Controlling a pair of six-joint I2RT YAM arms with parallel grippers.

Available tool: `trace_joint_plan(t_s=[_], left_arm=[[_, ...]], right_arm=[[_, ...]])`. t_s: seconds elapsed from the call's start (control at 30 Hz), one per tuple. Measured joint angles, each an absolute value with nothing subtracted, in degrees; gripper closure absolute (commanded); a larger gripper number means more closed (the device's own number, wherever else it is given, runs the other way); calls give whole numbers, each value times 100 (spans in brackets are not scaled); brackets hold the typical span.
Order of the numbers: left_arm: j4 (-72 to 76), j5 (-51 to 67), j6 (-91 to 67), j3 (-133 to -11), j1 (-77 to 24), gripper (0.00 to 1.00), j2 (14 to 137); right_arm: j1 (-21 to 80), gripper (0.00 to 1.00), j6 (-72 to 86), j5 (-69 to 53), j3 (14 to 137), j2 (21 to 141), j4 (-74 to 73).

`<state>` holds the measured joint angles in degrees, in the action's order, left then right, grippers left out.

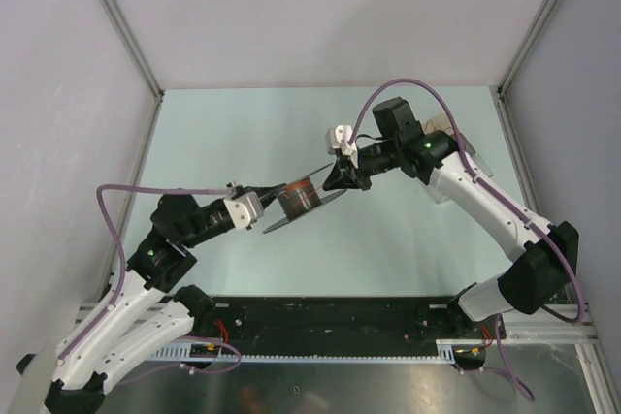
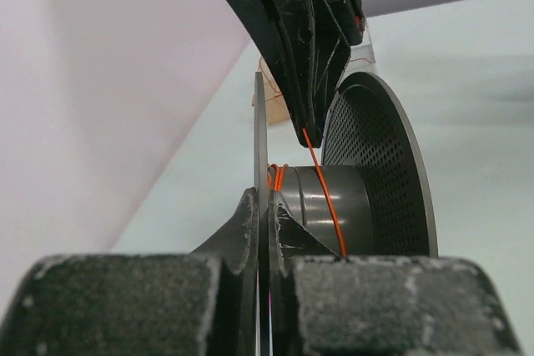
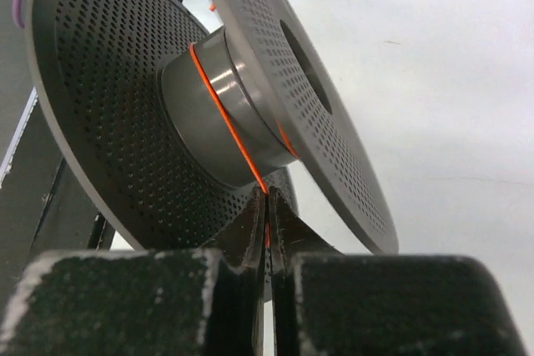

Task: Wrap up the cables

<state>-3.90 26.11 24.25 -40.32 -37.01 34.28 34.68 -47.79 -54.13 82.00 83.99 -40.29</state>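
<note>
Spool [image 1: 299,197] held above the table [image 1: 243,133], between the two sets of jaws. Left jaws: clamped on the rim of one perforated flange. Right jaws: together, pinching the cable [image 3: 225,118], a thin red-orange wire running from their tips onto the hub, where a few turns lie just beyond the left jaws.

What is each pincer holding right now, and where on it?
Left pincer clamps the spool by its flange rim; right pincer pinches the orange wire beside the hub.
</note>
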Motion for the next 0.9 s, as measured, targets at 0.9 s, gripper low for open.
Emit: trace_joint_plan(t_s=[0.9], left_arm=[[2587,2447,6810,-3437,-3238,100,6125]], right_arm=[[2626,100,1675,-3763,7382,9968,805]])
